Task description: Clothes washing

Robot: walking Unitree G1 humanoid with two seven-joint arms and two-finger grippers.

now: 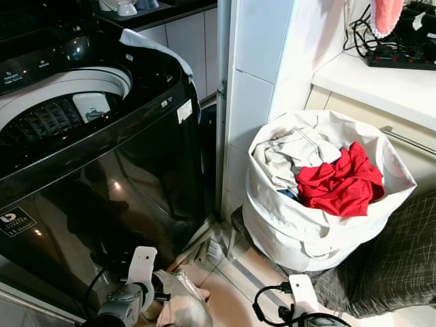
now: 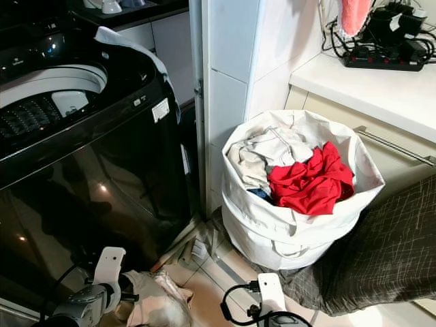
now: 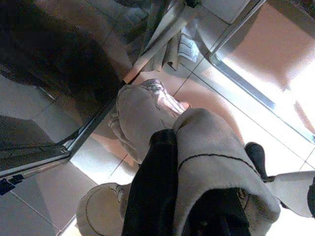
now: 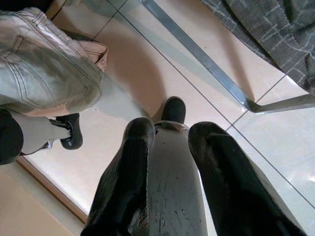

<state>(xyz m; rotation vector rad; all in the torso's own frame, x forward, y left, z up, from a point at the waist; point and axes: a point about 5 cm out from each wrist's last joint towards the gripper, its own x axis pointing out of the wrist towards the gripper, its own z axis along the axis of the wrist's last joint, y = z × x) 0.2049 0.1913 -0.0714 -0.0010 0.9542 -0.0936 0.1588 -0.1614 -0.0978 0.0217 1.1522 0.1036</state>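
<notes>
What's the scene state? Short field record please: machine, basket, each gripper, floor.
machine: black top-load washing machine, lid open, drum visible
basket: white laundry bag right of machine, holding red garment and pale clothes
left gripper: low in front of machine, shut on beige garment
right gripper: low over tiled floor, open, holding nothing
floor: pale tiles

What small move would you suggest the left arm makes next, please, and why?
Probably lift the left claw up toward the washing machine's open drum. It is shut on beige trousers hanging low by the floor in front of the machine, so they need raising above the rim before release.
</notes>
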